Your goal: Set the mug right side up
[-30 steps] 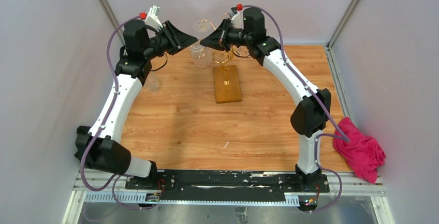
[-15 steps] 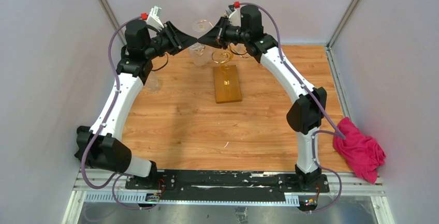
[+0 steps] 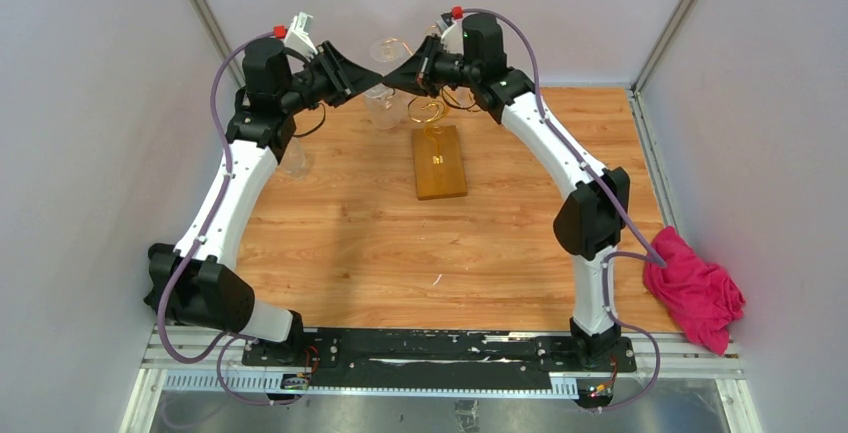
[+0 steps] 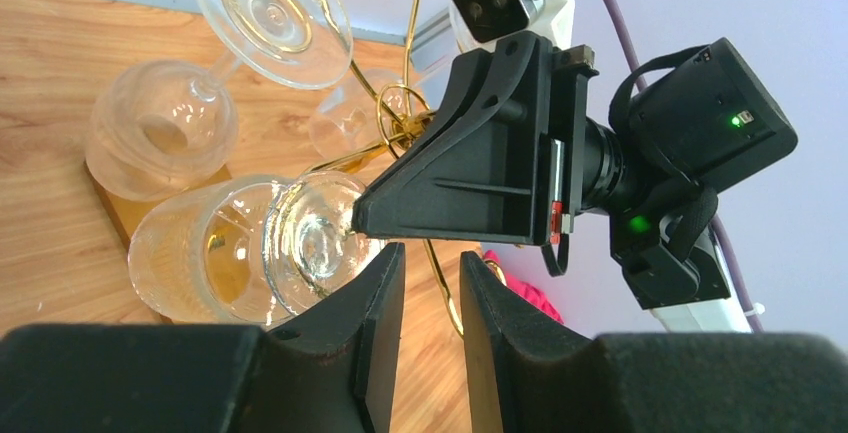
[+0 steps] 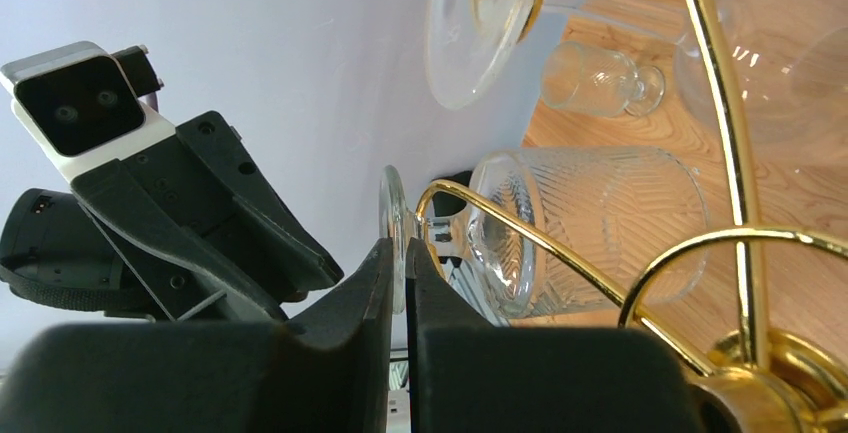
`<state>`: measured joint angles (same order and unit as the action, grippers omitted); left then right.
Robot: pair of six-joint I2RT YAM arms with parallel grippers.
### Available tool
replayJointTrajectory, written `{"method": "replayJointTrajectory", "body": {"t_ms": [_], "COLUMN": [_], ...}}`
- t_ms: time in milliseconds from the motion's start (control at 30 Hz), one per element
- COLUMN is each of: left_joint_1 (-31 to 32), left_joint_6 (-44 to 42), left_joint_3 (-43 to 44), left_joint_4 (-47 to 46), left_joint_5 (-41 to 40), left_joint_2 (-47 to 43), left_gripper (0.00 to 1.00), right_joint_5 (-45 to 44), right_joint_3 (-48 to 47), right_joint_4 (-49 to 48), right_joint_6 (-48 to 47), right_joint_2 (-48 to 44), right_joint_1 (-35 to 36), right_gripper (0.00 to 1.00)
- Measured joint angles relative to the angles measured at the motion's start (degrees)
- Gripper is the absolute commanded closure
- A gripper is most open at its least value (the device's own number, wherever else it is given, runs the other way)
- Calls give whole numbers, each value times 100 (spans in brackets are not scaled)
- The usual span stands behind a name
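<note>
No handled mug shows. A ribbed clear footed glass hangs on a gold wire rack; it also shows in the left wrist view and the top view. My right gripper is shut on the glass's thin round foot. It shows in the top view. My left gripper is narrowly open and empty, tip to tip with the right one. A gold wire runs behind its gap.
The rack stands on a wooden base at the table's back middle. Other stemmed glasses hang on it. A small goblet stands behind. A clear glass sits under the left arm. A pink cloth lies at the right edge.
My right gripper has moved left and slightly up toward the left gripper, so the two tips now nearly meet. The left arm has barely moved.
</note>
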<state>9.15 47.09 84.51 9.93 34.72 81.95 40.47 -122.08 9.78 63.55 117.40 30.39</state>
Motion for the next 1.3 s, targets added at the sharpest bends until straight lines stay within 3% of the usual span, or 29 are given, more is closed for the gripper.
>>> {"method": "replayJointTrajectory", "body": {"t_ms": [633,1300], "left_joint_1": [0,0], "left_joint_6": [4,11], "left_joint_3": [-96,-131], "left_joint_4": [-129,-214], "left_joint_5": [52,70], "left_joint_2": [7,46], "left_gripper": [69,69], "right_joint_5": [-844,-1054], "right_joint_3": [1513,1506], "right_joint_4": [-1088,-992], "right_joint_6": [13,94], "right_joint_2": [-944,-960], "right_joint_1": [-22,-83], "right_gripper": [100,100]}}
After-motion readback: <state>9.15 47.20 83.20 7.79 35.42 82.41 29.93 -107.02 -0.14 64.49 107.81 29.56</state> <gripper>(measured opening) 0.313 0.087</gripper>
